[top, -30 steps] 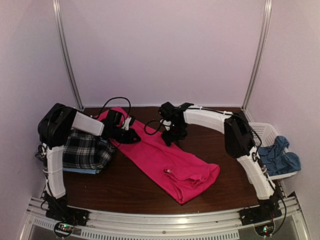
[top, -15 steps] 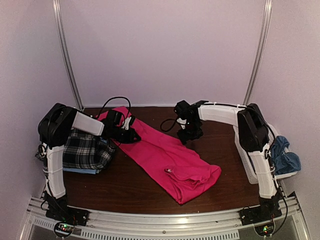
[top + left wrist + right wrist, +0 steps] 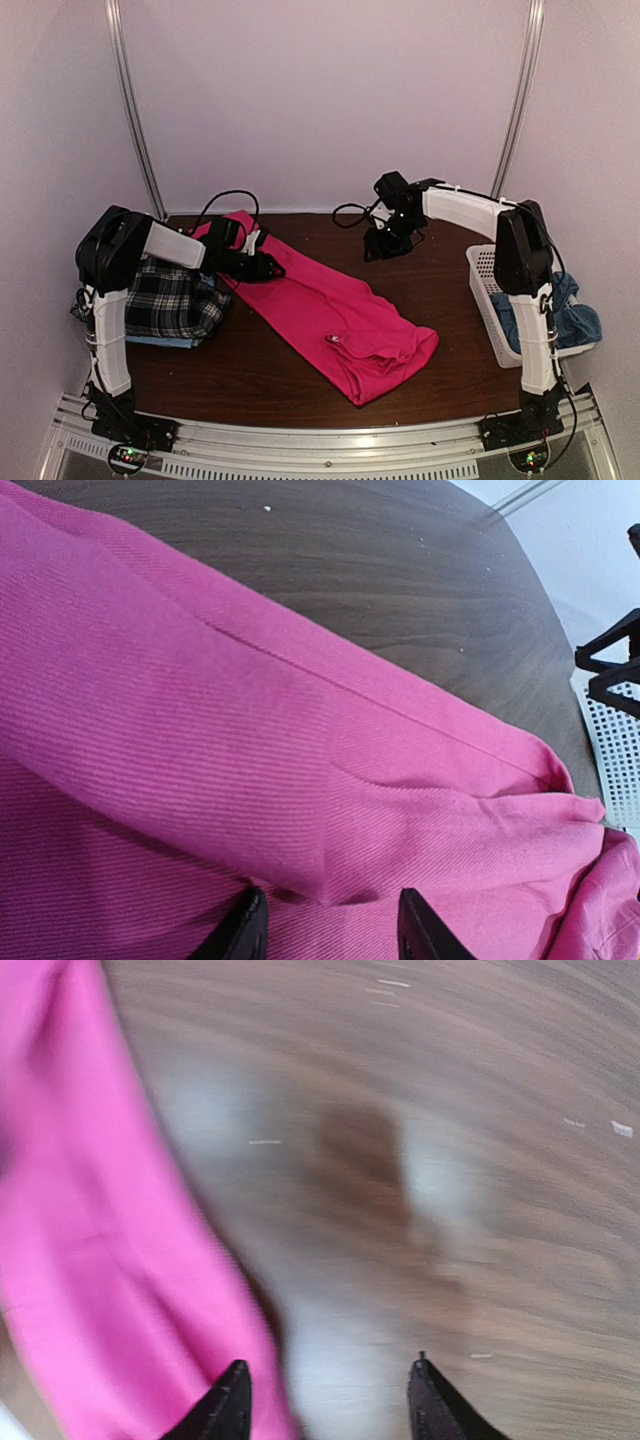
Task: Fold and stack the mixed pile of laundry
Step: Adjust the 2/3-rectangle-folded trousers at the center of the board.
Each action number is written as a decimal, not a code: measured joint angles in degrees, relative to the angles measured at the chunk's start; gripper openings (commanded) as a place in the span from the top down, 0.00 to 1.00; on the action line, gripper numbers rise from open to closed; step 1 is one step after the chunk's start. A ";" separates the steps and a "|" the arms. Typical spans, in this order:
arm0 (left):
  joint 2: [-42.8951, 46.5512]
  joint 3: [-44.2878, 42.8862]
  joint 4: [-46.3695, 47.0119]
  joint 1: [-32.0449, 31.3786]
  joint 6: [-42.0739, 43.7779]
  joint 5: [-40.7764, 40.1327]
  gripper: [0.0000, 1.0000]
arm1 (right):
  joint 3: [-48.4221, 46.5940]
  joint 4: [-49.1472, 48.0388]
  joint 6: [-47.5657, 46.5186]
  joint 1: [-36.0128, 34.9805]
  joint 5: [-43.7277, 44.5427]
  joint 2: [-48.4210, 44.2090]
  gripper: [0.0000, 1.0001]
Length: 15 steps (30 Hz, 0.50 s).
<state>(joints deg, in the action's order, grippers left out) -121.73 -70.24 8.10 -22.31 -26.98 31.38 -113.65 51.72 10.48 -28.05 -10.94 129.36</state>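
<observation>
We can read no text, brand, number or sign in any of these views. The one likely spot we find is a small pale tag (image 3: 334, 341) on the hot-pink trousers (image 3: 300, 300), and it is too small for us to make out any lettering on it.

Hot-pink trousers (image 3: 90, 1210) are seen down frame left; blurred wooden table (image 3: 480, 1160) elsewhere; right gripper (image 3: 328, 1400) tips are parted, bottom edge.
</observation>
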 measured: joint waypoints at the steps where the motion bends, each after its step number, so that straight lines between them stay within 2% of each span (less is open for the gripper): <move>1: 0.00 -0.07 0.00 0.11 0.00 0.79 0.53 | 0.90 -1.22 0.11 -0.57 -3.56 -0.98 0.55; 3: 0.00 -0.26 0.00 0.42 -0.15 2.36 0.53 | 0.96 -3.30 0.22 -1.88 -9.99 -1.86 0.64; 5: 0.02 -0.50 0.31 0.63 -0.79 3.65 0.53 | -0.28 -4.22 -0.20 -3.17 -15.15 -1.57 0.69; 10: 0.39 -1.20 1.36 1.33 -3.02 5.22 0.53 | -5.20 -2.45 -2.84 -6.19 -20.44 2.51 0.71; 15: 1.07 -1.68 0.90 3.15 -4.04 4.72 0.53 | -4.72 1.36 -5.70 -7.06 -20.22 5.40 0.71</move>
<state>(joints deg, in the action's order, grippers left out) -120.66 -71.92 8.99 -19.16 -31.03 36.10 -118.37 53.08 4.78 -35.11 -31.16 134.76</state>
